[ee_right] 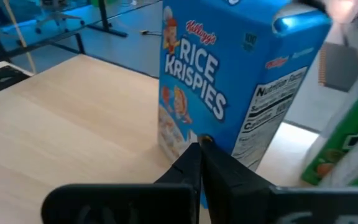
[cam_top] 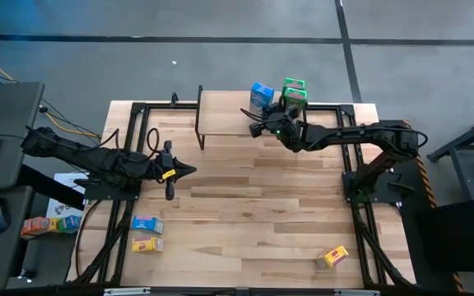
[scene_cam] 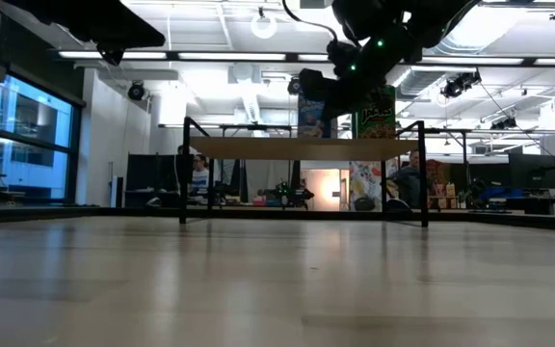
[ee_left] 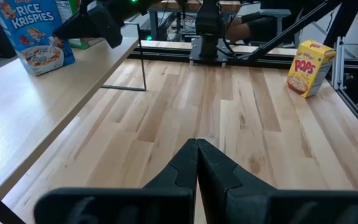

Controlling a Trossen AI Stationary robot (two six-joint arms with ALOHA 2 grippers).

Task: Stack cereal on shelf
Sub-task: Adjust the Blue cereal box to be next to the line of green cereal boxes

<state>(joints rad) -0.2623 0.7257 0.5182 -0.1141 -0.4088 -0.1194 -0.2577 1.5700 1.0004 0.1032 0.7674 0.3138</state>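
The shelf (cam_top: 225,113) stands at the far edge of the table (cam_top: 253,214), its light wood top resting on thin black legs. On its right end a blue cereal box (cam_top: 261,97) stands upright (Rice Krispies, by the print in the wrist views), and just beside it, farther right, stand the green cereal boxes (cam_top: 294,93), one behind the other as far as the high view shows.

The right gripper (cam_top: 257,128) reaches over the front edge of the shelf, just before the blue box, with its fingers (ee_right: 199,163) pressed together and holding nothing; in the right wrist view their tips point at the lower part of that box.

The left gripper (cam_top: 189,170) hovers over the left middle of the table, well apart from the shelf, its fingers (ee_left: 197,163) also together and empty.

Three boxes lie on the table near its front edge. A second blue box (cam_top: 146,224) and a yellow box (cam_top: 146,244) lie close together at the left. Another yellow box (cam_top: 332,257) is at the right, printed "Pops" in the left wrist view.
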